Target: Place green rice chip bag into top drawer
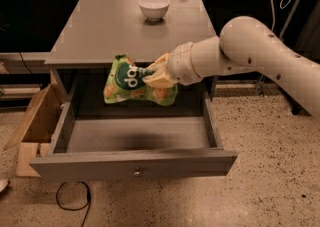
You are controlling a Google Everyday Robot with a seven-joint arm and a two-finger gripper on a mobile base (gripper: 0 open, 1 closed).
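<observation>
While gripper point(154, 74) pinches green rice chip bag point(124, 83), both above open top drawer point(135, 163)

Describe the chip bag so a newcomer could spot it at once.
Find the grey table with its top drawer pulled open. Over the drawer, the gripper holds the green rice chip bag in the air. It alone is crumpled light-green foil with a dark round logo, unlike the white bowl on the tabletop.
</observation>
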